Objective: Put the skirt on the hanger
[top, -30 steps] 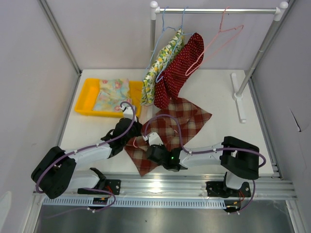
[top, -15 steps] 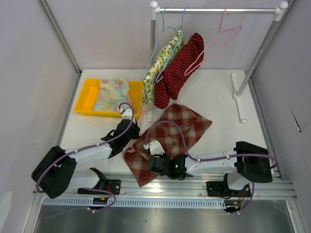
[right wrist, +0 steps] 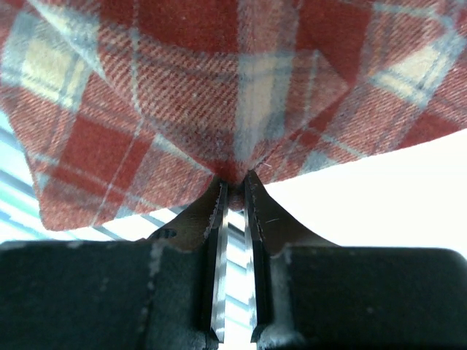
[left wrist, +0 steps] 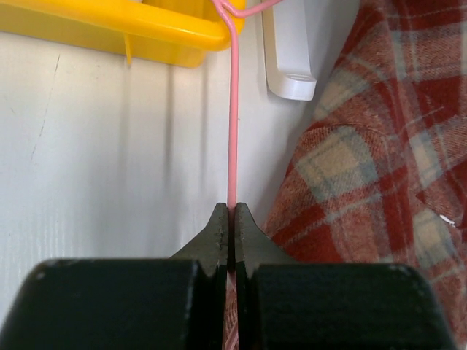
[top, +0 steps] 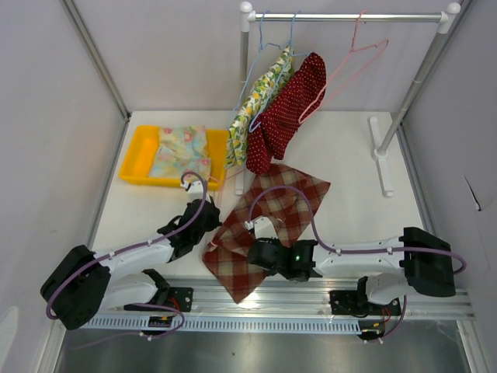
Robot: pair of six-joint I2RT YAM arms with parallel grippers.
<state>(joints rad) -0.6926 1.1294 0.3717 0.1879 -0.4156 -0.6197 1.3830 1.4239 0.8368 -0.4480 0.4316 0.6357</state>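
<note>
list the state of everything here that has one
left gripper: shut on hanger
hanger: off the rack, wire pinched, no skirt on it
right gripper: shut on skirt
skirt: rumpled on the table, edge pinched
tray: holds a floral cloth
rack: two garments hung, spare hanger empty

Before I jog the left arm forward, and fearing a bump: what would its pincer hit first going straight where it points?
Probably the yellow tray, its near corner: the pink hanger wire in the left pincer runs straight to it. Depth is unclear.
</note>
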